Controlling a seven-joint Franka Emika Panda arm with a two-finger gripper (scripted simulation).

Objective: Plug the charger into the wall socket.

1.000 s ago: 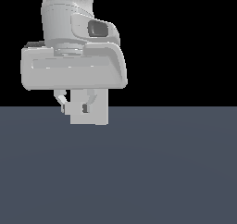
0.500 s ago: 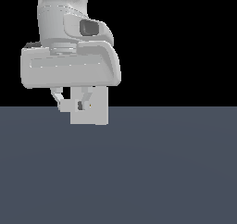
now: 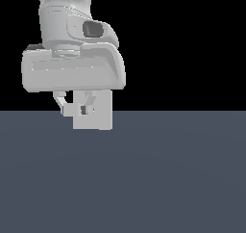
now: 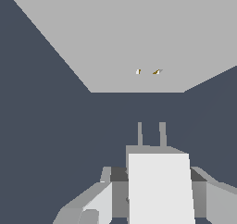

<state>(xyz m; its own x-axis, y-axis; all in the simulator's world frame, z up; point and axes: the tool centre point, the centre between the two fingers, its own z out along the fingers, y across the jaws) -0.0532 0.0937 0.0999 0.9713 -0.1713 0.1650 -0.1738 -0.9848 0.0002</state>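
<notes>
In the wrist view my gripper (image 4: pixel 156 181) is shut on the charger (image 4: pixel 159 190), a light-grey block whose two short prongs (image 4: pixel 140 134) point at the wall socket (image 4: pixel 129 33). The socket is a flat light-grey plate with two tiny yellowish holes (image 4: pixel 138 71). A strip of dark floor shows between the prong tips and the plate, and the prongs stand roughly in line with the holes. In the exterior view the gripper (image 3: pixel 73 108) hangs low in front of the upright wall socket (image 3: pixel 98 119). There the charger (image 3: pixel 71 110) shows as a small pale block between the fingers.
The dark blue-grey floor (image 3: pixel 158 179) spreads around the socket. The large grey hand body (image 3: pixel 72 71) covers the plate's upper part in the exterior view.
The hand has shifted slightly to the exterior view's left, still holding the charger. The socket has not moved.
</notes>
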